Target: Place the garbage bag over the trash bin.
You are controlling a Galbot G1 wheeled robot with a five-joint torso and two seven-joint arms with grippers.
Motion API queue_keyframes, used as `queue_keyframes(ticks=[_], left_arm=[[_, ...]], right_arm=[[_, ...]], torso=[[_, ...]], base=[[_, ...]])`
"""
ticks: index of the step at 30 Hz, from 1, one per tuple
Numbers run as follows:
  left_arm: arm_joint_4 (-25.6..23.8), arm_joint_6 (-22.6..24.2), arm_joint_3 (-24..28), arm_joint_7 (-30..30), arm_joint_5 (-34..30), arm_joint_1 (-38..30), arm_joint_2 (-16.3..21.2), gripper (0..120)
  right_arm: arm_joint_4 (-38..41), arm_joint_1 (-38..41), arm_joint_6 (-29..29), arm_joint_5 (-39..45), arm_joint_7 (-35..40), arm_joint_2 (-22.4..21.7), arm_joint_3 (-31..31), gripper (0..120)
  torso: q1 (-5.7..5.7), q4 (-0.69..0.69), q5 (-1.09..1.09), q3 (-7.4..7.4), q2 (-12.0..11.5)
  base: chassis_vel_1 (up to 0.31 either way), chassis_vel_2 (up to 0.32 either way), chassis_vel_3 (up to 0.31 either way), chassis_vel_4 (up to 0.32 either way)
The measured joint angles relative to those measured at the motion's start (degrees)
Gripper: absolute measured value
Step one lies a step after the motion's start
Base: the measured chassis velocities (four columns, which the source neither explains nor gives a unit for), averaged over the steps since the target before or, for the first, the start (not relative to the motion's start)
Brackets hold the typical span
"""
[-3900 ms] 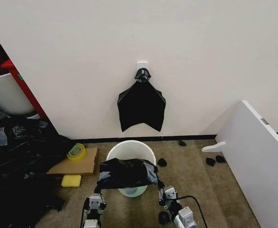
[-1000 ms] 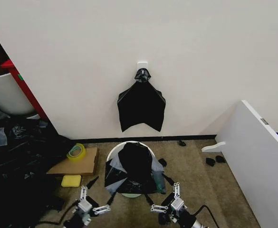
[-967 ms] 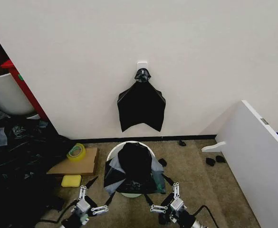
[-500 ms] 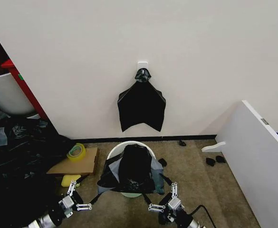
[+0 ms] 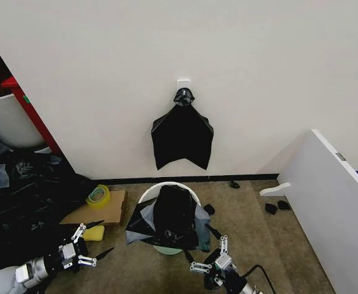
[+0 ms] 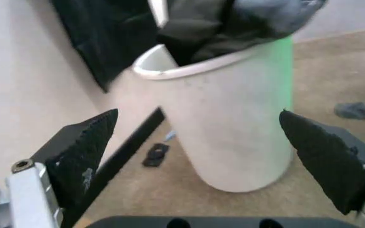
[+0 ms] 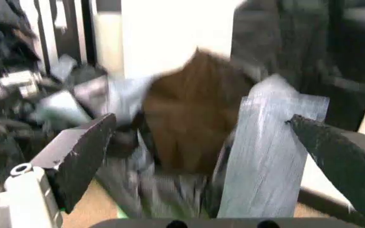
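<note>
Hovering low over the carpet, the left pincer (image 5: 88, 246) stands spread wide and empty, well off to the left of the trash bin (image 5: 152, 192). The right pincer (image 5: 209, 255), also splayed open and holding nothing, sits just in front of the bin's right side. Between and beyond them, the garbage bag (image 5: 171, 214) drapes over the bin's mouth and near rim.

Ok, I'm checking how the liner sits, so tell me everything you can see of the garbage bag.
The garbage bag is thin, glossy black plastic, wrinkled, with greyish sheen on its folds. It lies draped over the near side of the bin, humped in the middle, flaps hanging down outside on both sides; the bin's far rim stays bare. Neither gripper touches it: the left gripper is off to the left, the right gripper is just in front, both open.
</note>
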Motion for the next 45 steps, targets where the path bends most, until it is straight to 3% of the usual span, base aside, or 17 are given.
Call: queue_keyframes(ticks=[6,11,13,14,15,16,18,19,21,22,25,26,28,34,38,45], left_arm=[[-0.08,0.14,-2.54,-0.14,-3.88,-1.24,-0.81,100],[-4.99,1.32,-5.95,-6.53,-9.63,-1.06,-2.34,100],[-8.89,0.98,-6.65,-14.94,-9.81,0.48,-3.52,100],[-11.97,0.61,-6.36,-22.45,-9.17,1.77,-4.83,100],[-11.97,0.61,-6.36,-22.45,-9.17,1.77,-4.83,100],[-14.68,0.55,-5.36,-28.63,-8.54,3.01,-6.17,100],[-15.97,0.65,-4.87,-30.95,-8.36,3.72,-6.82,100],[-18.45,0.91,-4.01,-34.16,-8.1,5.24,-8.32,100],[-22.47,1.03,-3.18,-37.28,-6.35,7.12,-11.22,100],[-22.47,1.03,-3.18,-37.28,-6.35,7.12,-11.22,100],[-24.19,1.01,-2.91,-41.25,-3.48,8.14,-12.35,100],[-24.19,1.01,-2.91,-41.25,-3.48,8.14,-12.35,100],[-24.21,0.64,-3.04,-42.97,-2.18,8.6,-12.58,100],[-23.43,0.33,-3.26,-46.71,0.48,9.86,-12.85,100],[-22.75,0.32,-3.28,-48.23,1.87,9.92,-12.82,100],[-22.23,0.32,-2.87,-49.95,3.62,9.49,-13.09,100]], right_arm=[[5.7,-0.88,2.04,4.17,-3.66,-1.25,0.68,100],[11.46,3.05,-3.77,13.54,-2.29,-3.36,0.78,100],[12.76,7.62,-11.35,18.49,2.35,-4.26,0.84,100],[12.87,12.02,-17.41,22.77,5.34,-4.73,1.04,100],[12.87,12.02,-17.41,22.77,5.34,-4.73,1.04,100],[12.11,16.73,-23.45,26.97,6.87,-4.99,1.1,100],[11.19,19.33,-26.15,28.99,7.2,-5.06,0.92,100],[8.12,25.57,-31.98,33.02,6.89,-5.08,0.04,100],[1.53,35.9,-46.69,36.04,2.78,-4.25,-2.05,100],[1.53,35.9,-46.69,36.04,2.78,-4.25,-2.05,100],[-6.5,46.65,-68.97,33.24,-9.22,-1.51,-2.36,100],[-6.5,46.65,-68.97,33.24,-9.22,-1.51,-2.36,100],[-11.24,51.36,-75.36,30.01,-15.83,1.03,-2.94,100],[-20.29,56.66,-76.72,24.11,-22.39,6.16,-4.74,100],[-22.25,57.44,-76.34,21.74,-25.11,6.82,-6.68,100],[-22.04,56.29,-75.7,21.15,-22.15,7.21,-8.75,100]], torso=[[0.0,0.0,-0.01,0.0,0.0],[0.0,-0.02,0.01,-0.01,0.0],[0.0,0.0,0.01,-0.01,0.0],[0.0,0.0,0.02,-0.01,0.0],[0.0,0.0,0.02,-0.01,0.0],[0.0,-0.01,0.02,-0.01,0.0],[0.0,-0.01,0.01,-0.01,0.0],[0.0,0.01,0.0,0.0,0.0],[0.0,0.02,0.02,0.0,0.0],[0.0,0.02,0.02,0.0,0.0],[0.0,-0.01,0.02,0.01,0.0],[0.0,-0.01,0.02,0.01,0.0],[0.0,0.0,0.0,0.0,0.0],[0.0,0.0,0.0,0.0,0.0],[0.0,-0.01,0.0,0.0,0.0],[0.0,-0.02,0.0,-0.01,0.0]], base=[[0.0,0.0,0.0,0.0],[0.0,0.0,0.0,0.0],[0.0,0.0,0.0,0.0],[0.0,0.0,0.0,0.0],[0.0,0.0,0.0,0.0],[0.0,0.0,0.0,0.0],[0.0,0.0,0.0,0.0],[0.0,0.0,0.0,0.0],[0.0,0.0,0.0,0.0],[0.0,0.0,0.0,0.0],[0.0,0.0,0.0,0.0],[0.0,0.0,0.0,0.0],[0.0,0.0,0.0,0.0],[0.0,0.0,0.0,0.0],[0.0,0.0,0.0,0.0],[0.0,0.0,0.0,0.0]])
